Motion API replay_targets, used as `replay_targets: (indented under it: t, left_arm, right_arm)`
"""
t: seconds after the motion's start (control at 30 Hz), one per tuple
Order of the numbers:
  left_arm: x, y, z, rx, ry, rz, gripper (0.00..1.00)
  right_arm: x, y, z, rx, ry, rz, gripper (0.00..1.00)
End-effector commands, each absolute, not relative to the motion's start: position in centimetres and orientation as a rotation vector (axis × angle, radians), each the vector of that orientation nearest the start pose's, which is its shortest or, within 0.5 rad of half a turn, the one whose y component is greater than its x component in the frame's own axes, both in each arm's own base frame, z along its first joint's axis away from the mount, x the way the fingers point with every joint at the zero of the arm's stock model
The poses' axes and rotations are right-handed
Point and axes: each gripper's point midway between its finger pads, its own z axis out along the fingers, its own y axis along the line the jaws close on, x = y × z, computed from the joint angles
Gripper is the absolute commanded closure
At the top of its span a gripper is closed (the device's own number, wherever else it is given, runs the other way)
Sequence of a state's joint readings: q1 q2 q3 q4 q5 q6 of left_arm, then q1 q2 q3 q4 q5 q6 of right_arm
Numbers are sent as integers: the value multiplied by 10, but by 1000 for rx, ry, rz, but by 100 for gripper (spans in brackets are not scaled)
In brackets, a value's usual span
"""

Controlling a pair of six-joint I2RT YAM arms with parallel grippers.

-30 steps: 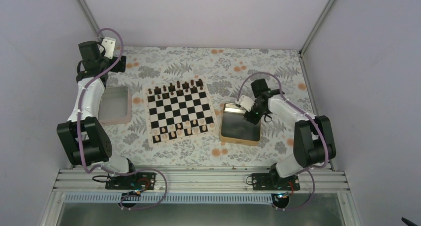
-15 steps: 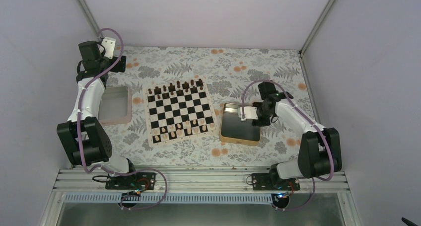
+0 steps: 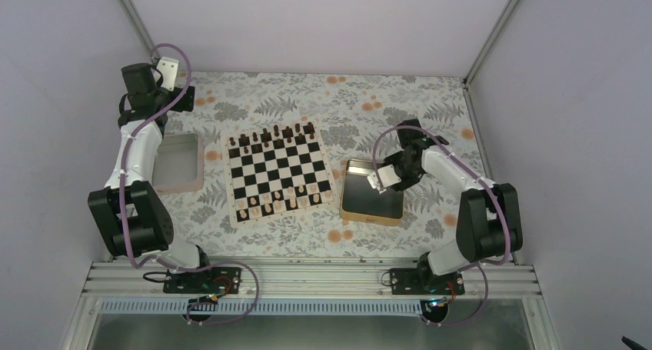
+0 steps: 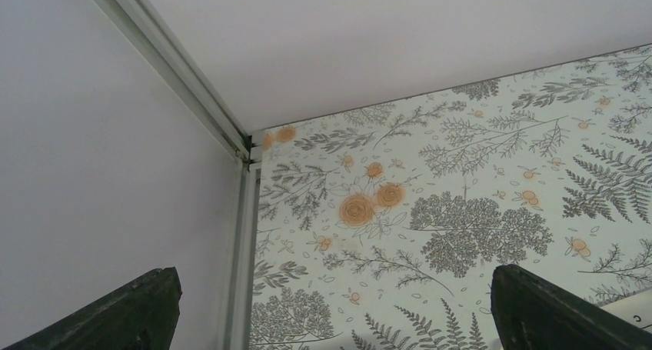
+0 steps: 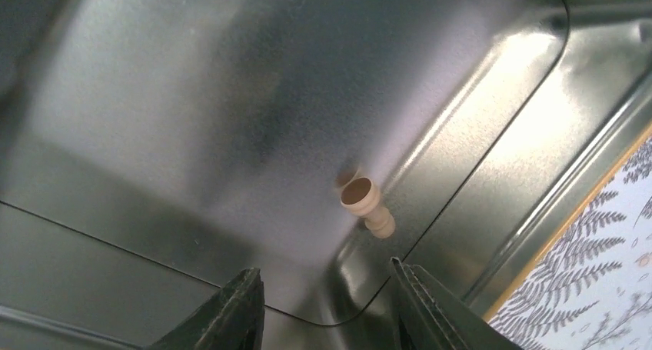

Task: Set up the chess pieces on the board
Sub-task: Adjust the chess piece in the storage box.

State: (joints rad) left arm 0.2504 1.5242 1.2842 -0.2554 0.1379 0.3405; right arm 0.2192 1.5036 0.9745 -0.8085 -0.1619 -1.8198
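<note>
Right gripper (image 3: 377,179) from above: low over the far part of the shallow gold metal tray (image 3: 370,218), fingers apart; contact with the tray not clear from here. Tray on the right half of the flower-printed surface (image 3: 400,108), just beside the right edge of the flat black-and-white checked chessboard (image 3: 278,173) with cream border. Tiny light tan wooden chess pieces (image 3: 278,204) upright on the near rows of the chessboard, tiny dark brown wooden pieces (image 3: 265,137) on the far rows. Rectangular pale pink-rimmed tray (image 3: 178,187) near the left edge of the surface. Left gripper (image 3: 172,71) over the far left corner of the surface, well apart from the chessboard.

From the left wrist: left gripper (image 4: 330,323) wide spread, dark fingers (image 4: 123,315) at both lower corners of the view. Nothing between them, only the printed surface and the pale wall (image 4: 77,135) beyond.

From the right wrist: right gripper (image 5: 330,319) spread, dark fingers (image 5: 234,315) pointing into the gold tray, nothing pinched. One light tan chess piece (image 5: 367,205) on its side on the shiny tray floor, close to a rounded corner. Just ahead of the fingertips and apart from them.
</note>
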Motion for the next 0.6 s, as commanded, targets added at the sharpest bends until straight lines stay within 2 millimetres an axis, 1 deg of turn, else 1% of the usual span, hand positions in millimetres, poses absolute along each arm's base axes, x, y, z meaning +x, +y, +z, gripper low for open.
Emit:
replay_targets:
  t: [0.0,0.17,0.5,0.57]
  left_arm:
    - [464,95,272,183,2021,250,0]
    - [464,96,271,182,2023,258,0]
    - [464,98,271,181,2024,268,0]
    - [464,98,270,181,2026,267,0]
  right_arm:
    - [299,89,64,-2559,1298,-150,56]
    - [313,90,60,-2601,1240,-179,56]
    - [316,102,41,-2685,1146,-183,57]
    - [317,105,41,-2693,1126,-193,57]
